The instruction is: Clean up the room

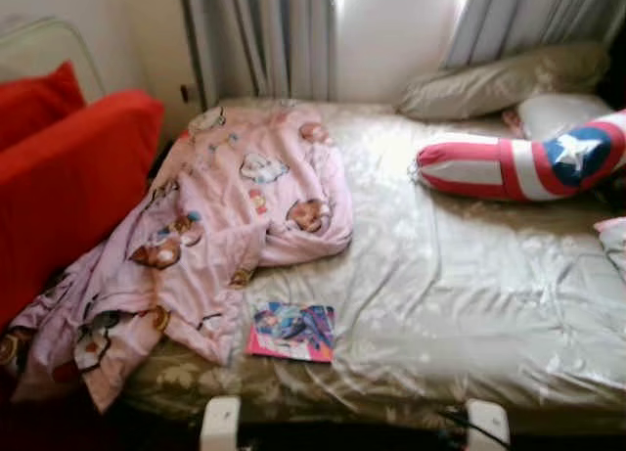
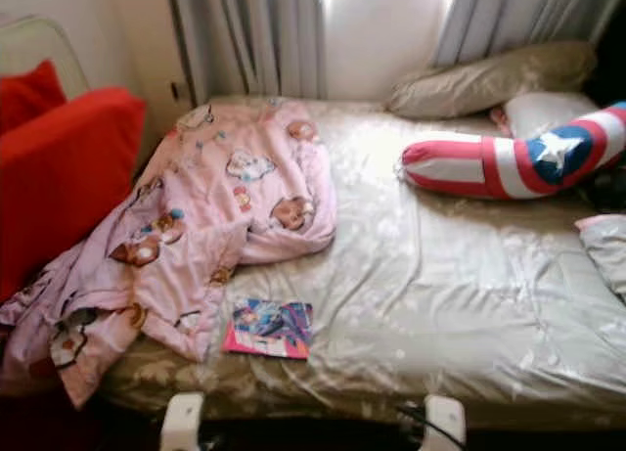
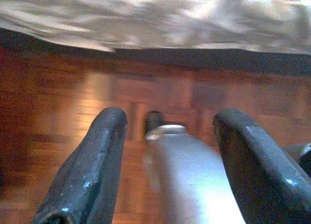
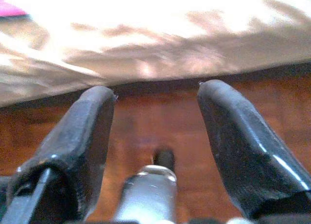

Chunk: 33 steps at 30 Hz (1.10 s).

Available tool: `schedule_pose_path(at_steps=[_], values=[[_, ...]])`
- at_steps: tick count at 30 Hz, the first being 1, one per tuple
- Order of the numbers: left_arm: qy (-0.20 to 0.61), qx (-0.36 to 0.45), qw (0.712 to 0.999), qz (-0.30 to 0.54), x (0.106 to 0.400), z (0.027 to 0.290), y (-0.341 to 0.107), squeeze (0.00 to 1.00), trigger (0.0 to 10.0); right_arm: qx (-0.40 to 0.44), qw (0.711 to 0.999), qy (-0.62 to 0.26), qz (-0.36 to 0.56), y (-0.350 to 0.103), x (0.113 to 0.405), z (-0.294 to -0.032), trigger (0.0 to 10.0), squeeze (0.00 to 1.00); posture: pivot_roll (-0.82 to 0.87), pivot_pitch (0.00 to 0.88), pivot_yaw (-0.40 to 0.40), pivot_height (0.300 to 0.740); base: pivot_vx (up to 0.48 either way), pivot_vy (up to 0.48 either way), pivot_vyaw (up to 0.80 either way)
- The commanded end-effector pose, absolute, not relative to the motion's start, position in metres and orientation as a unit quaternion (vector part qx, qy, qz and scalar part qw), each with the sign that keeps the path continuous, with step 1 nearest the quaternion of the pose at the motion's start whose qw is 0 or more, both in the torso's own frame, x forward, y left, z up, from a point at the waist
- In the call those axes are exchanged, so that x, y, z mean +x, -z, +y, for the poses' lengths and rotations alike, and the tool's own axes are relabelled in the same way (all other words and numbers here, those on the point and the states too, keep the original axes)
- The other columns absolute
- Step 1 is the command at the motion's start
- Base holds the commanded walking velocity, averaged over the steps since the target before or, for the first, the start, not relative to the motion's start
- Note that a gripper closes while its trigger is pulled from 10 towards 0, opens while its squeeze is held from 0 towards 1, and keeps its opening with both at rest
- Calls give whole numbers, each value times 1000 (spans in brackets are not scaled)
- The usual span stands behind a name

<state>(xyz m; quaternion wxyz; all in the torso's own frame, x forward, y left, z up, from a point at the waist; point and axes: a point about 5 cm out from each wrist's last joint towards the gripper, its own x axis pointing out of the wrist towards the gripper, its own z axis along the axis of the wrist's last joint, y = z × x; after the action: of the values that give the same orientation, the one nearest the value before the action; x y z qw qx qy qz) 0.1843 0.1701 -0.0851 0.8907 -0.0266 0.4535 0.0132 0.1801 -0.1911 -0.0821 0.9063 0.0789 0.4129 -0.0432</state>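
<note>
A rumpled pink blanket [image 1: 225, 216] and a colourful book [image 1: 291, 332] are spread on the bed [image 1: 469, 294]. Both the left gripper [image 3: 167, 131] and right gripper [image 4: 156, 107] are held low over the wooden floor [image 3: 58, 97], jaws parted, nothing gripped.

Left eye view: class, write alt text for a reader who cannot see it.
A bed with a shiny beige sheet holds a crumpled pink cartoon-print blanket spilling off its left edge, a colourful book near the front, and a red, white and blue star bolster pillow by beige pillows. Large red cushions stand left.
</note>
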Motion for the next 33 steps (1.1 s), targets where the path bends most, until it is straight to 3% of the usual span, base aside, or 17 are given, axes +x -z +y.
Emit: schedule_pose_path(at_steps=[1,15,29,33], values=[[-3,-25,888,458,183,163,86,0,10000,70,903,51,421,84,174,-199,10000,0,46,0,-6,740,0,480,0],[-1,-24,892,452,187,164,84,0,10000,77,902,52,422,85,175,-194,10000,0,63,0,-9,740,0,472,0],[13,6,893,449,190,169,82,0,10000,87,900,55,424,86,173,-188,10000,0,53,0,17,740,0,0,0],[14,7,893,449,190,169,82,0,10000,86,898,53,429,87,171,-188,10000,0,59,0,13,740,0,-474,0]])
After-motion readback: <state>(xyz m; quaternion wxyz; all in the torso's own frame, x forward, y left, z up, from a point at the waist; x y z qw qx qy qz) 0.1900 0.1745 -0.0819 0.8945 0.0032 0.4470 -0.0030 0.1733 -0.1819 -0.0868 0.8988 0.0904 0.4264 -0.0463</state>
